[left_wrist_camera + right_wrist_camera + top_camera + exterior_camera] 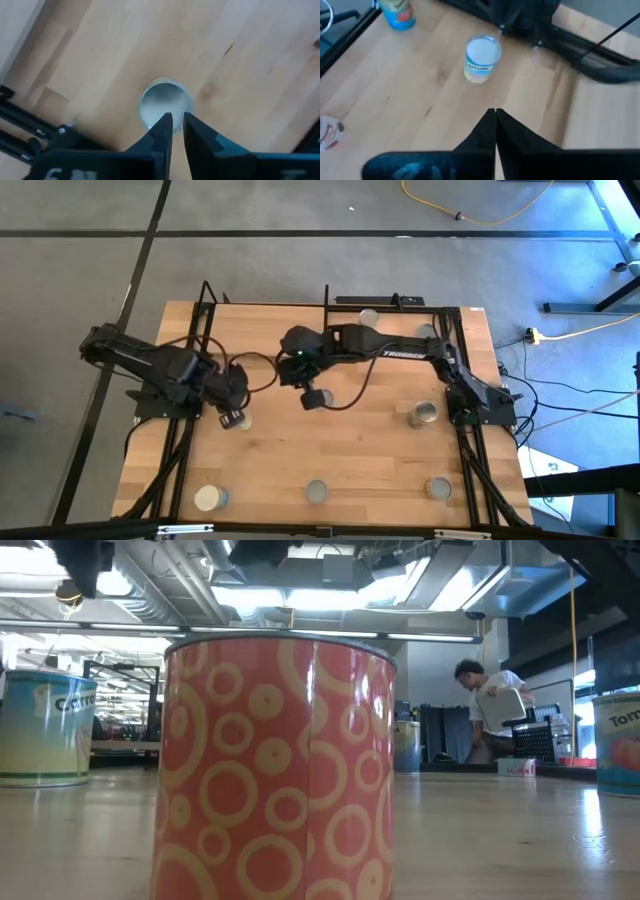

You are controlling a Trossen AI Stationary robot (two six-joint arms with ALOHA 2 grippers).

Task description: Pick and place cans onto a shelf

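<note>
The left gripper [178, 125] hovers directly over a can [165, 103], fingers nearly together and gripping nothing, aligned for descent. The right gripper [495, 120] waits, pressed together.

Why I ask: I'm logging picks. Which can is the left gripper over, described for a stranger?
Start at the wooden table, left half, mid-depth. There the left gripper hangs over a silver-topped can. It is the only can with a gripper right over it.

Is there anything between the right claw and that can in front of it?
Nothing: in the right wrist view, only bare wood separates the right gripper from the can.
</note>
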